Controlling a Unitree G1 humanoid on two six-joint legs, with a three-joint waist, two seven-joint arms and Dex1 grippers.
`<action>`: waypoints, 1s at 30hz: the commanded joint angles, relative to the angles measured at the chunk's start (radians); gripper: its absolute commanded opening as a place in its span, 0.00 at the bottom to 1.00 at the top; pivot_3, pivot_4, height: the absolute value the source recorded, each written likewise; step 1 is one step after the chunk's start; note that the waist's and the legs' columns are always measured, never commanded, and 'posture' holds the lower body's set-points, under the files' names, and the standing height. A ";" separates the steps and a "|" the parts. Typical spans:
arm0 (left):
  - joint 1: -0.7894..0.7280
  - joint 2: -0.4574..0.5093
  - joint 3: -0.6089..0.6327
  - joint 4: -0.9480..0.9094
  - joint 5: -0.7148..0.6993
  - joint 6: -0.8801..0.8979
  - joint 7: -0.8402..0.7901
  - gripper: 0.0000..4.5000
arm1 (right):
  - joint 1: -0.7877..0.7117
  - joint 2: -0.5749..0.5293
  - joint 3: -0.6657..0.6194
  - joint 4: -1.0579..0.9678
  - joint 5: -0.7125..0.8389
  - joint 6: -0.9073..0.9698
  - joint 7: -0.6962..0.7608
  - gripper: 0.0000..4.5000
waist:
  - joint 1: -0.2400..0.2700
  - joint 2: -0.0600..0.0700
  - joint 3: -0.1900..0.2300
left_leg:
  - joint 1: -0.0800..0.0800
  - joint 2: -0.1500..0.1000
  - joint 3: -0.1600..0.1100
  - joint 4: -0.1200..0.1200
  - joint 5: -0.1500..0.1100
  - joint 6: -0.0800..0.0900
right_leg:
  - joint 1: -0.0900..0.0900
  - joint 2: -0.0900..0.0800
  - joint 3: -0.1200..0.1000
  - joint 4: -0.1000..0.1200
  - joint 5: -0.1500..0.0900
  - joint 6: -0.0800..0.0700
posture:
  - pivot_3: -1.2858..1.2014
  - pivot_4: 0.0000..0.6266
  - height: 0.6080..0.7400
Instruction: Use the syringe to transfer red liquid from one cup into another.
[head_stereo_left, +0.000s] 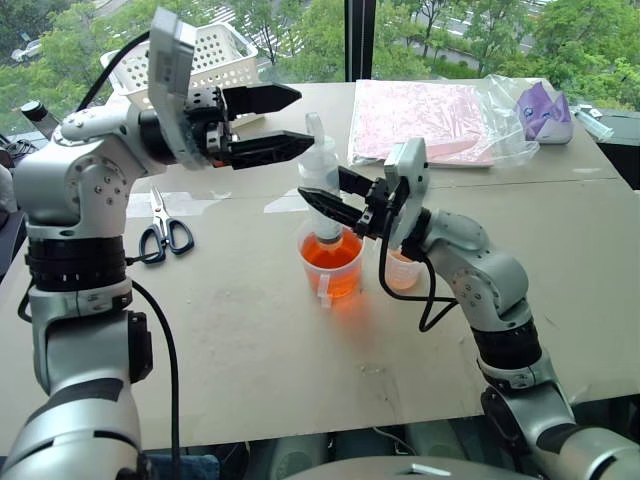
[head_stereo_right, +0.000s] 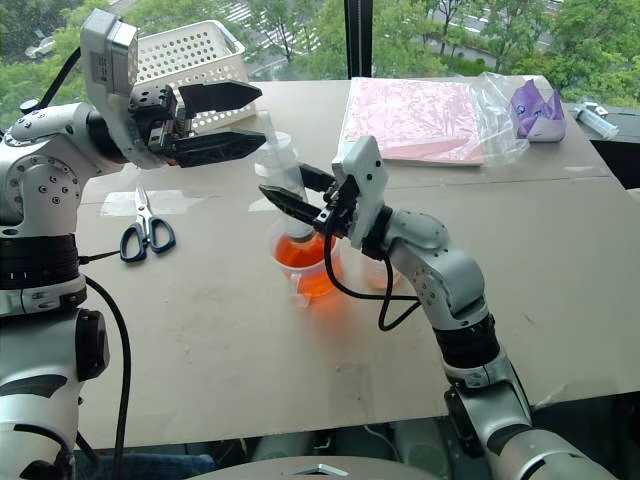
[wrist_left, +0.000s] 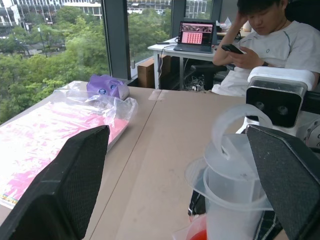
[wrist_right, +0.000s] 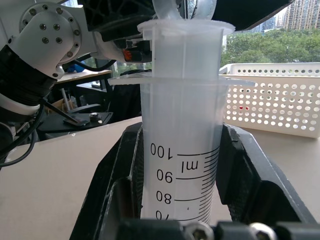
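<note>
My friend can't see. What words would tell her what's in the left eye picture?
The right gripper holds a big clear plastic syringe upright, its tip in a wide clear cup of orange-red liquid. The left gripper is open beside the syringe's top; black scissors lie on the tan table.

We see the syringe (wrist_right: 180, 150) as cloudy, translucent plastic, smooth and slightly glossy, with crisp black printed marks, and the handled measuring cup (head_stereo_left: 331, 262) and the smaller cup (head_stereo_left: 402, 270) as clear, shiny plastic around the glassy orange-red liquid (head_stereo_left: 330, 258). We read the table (head_stereo_left: 300, 340) as a matt, faintly scuffed beige board, the basket (head_stereo_left: 215, 55) as white perforated plastic, and the bag (head_stereo_left: 500, 115) over the pink sheet (head_stereo_left: 415, 118) as thin, crinkled, glossy film. The scissors (head_stereo_left: 160, 230) show bright metal blades with black plastic handles, and the gripper fingers (wrist_left: 75, 185) look like matt black plastic with a finely grained face.
</note>
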 joint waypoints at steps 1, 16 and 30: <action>0.000 0.001 -0.007 -0.016 0.012 -0.008 0.003 0.99 | -0.034 0.009 -0.020 -0.047 0.018 -0.043 0.003 0.34 | -0.001 0.000 0.000 | 0.000 0.000 0.000 0.000 0.000 0.000 | 0.000 0.000 0.000 0.000 0.000 0.000 | 0.52 0.24 1.00; -0.040 0.004 0.048 0.040 -0.017 -0.004 0.015 0.99 | -0.016 -0.006 -0.022 -0.055 0.027 -0.046 0.016 0.34 | -0.002 0.000 0.000 | 0.000 0.000 0.000 0.000 0.000 0.000 | 0.000 0.000 0.000 0.000 0.000 0.000 | 0.52 0.24 1.00; -0.042 -0.025 0.021 0.033 -0.010 -0.001 0.019 0.99 | -0.020 -0.006 -0.013 -0.050 0.022 -0.046 0.019 0.34 | -0.001 0.000 0.000 | 0.000 0.000 0.000 0.000 0.000 0.000 | 0.000 0.000 0.000 0.000 0.000 0.000 | 0.52 0.24 1.00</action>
